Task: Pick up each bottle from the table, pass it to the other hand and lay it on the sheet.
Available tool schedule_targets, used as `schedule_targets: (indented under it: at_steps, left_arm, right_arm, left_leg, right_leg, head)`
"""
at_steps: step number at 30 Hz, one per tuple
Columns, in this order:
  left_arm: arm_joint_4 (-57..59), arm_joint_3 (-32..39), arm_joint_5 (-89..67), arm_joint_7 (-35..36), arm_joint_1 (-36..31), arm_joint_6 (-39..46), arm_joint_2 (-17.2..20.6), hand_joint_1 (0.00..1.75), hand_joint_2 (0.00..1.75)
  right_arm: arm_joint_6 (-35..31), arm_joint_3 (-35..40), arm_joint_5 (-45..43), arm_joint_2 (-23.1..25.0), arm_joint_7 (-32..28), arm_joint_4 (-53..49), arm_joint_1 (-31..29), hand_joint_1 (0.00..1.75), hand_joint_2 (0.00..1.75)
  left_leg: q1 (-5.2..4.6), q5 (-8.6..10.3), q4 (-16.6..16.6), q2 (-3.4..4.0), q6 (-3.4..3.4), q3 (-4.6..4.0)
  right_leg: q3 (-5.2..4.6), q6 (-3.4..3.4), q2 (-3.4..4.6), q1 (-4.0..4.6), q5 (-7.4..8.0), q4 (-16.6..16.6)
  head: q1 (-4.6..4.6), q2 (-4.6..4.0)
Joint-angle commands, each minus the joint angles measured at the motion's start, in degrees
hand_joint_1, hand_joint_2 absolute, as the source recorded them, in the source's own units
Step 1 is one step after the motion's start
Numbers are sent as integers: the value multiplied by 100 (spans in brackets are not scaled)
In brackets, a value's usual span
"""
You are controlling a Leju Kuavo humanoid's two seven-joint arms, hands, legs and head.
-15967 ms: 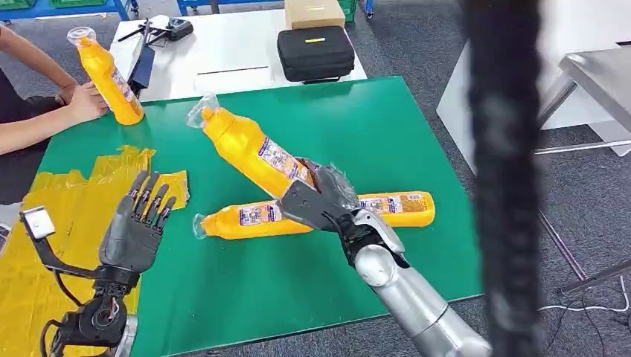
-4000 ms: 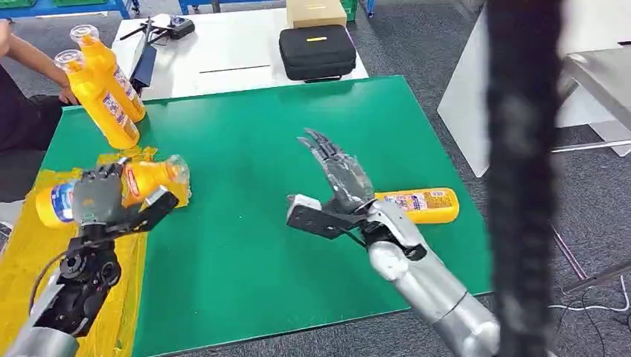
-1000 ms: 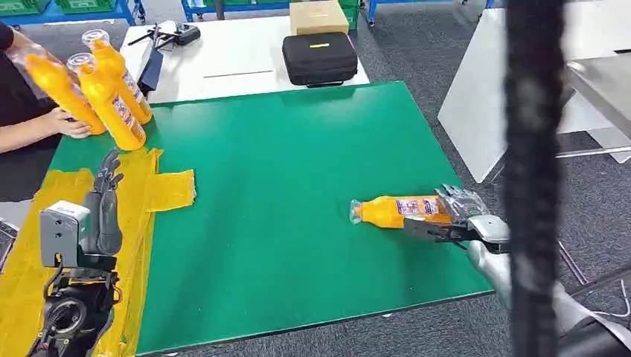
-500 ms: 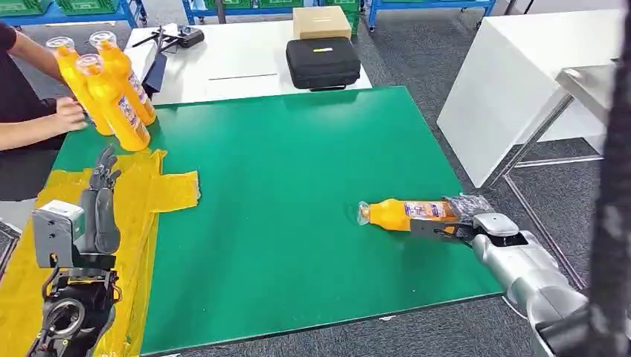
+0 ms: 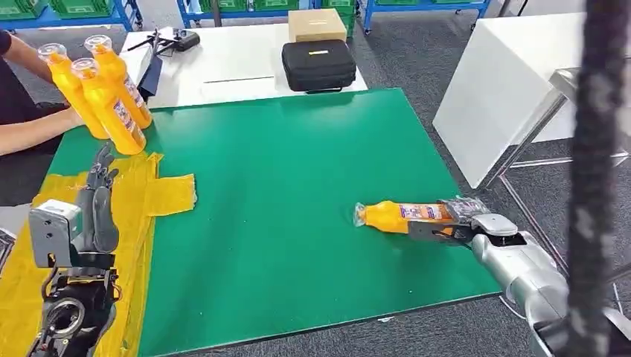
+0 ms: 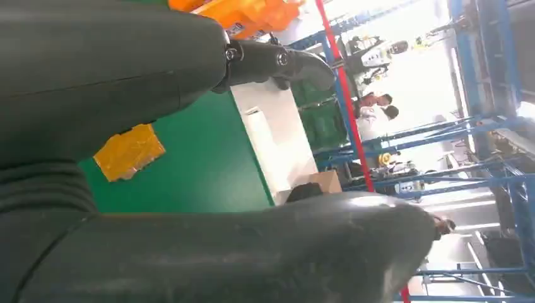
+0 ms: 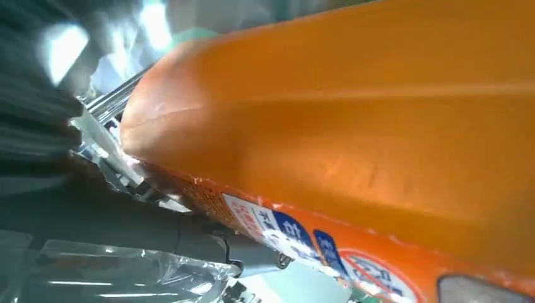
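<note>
One orange plastic bottle [image 5: 402,216] lay on the green table mat [image 5: 298,163], gripped at its base by the right hand [image 5: 454,221].
Its long axis ran left-right, clear cap pointing left toward the crumpled yellow sheet [image 5: 141,195] at the mat's left edge, well apart. The right hand's fingers were wrapped around the bottle's right end; the left hand [image 5: 97,212], fingers spread and holding nothing, stood upright over the sheet. Three similar orange bottles [image 5: 104,93] stood at the far left beside a person's arm [image 5: 33,134], with grey carpeted floor [image 5: 417,67] around.

Glossy plastic bottle [image 5: 402,216]; matt green table [image 5: 298,163].
</note>
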Motion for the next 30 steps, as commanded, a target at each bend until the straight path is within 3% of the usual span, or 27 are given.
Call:
schedule_targets:
  at_steps: [1, 3, 4, 8, 14, 30]
  left_arm:
    - [211, 354, 1678, 813, 199, -706, -278, 0, 175]
    - [330, 320, 1927, 825, 184, -774, -264, 0, 175]
    - [353, 308, 1934, 815, 173, -771, -270, 0, 175]
    - [505, 245, 2363, 840, 98, -830, -404, 0, 175]
    - [515, 238, 2484, 829, 76, -848, -470, 0, 175]
    - [546, -791, 3511, 1140, -473, -1152, -962, 0, 175]
  right_arm:
    - [1181, -1411, -3056, 596, -905, -896, 783, 175, 175]
    - [1333, -1355, -3548, 560, -595, -1419, 790, 175, 175]
    - [1340, -1326, -3578, 558, -533, -1465, 783, 175, 175]
    - [1339, -1616, -4723, 785, -651, -2271, 1048, 175, 175]
    - [1267, -1571, -4794, 817, -648, -2431, 1104, 175, 175]
    - [164, -1064, -4778, 2062, -418, -2908, 536, 175, 175]
  left_leg:
    - [6, 15, -13, 7, -30, -38]
    - [6, -17, -1, 45, -18, -5]
    - [3, -4, -16, 57, -29, -32]
    - [3, -2, -3, 50, -11, -16]
    - [-2, 36, 0, 21, -13, -137]
    - [-4, 42, 6, 30, -8, -203]
  right_leg:
    - [-38, -8, -7, 4, 16, -11]
    - [6, -8, 37, 4, 6, 3]
    - [9, -10, 44, -1, 19, -7]
    - [34, -10, 43, 1, 20, 13]
    - [-78, -6, 16, -3, 35, 34]
    - [-148, -5, 20, -6, 41, 43]
  head:
    - [0, 0]
    - [0, 0]
    - [-4, 0]
    - [-11, 0]
    - [-7, 0]
    - [-7, 0]
